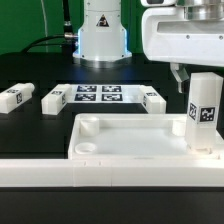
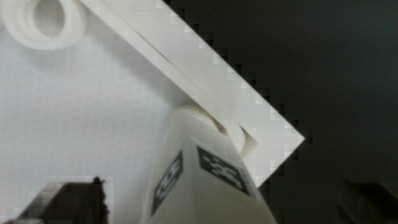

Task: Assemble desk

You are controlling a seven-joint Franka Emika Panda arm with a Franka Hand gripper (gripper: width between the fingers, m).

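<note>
table [image 1: 30, 130]: black, matte | backdrop [image 1: 25, 30]: green | foreground: long white low wall [image 1: 40, 185] | light: even, soft

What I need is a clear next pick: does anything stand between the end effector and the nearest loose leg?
Nothing visible does. The open end effector is at the top of the upright leg standing in the tabletop; the nearest loose leg lies on the table, open space between.

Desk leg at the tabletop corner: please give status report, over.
Pincer open, astride leg, not gripping. Leg upright in corner socket of tabletop. Three spare legs lie aside; nothing in the way.
</note>
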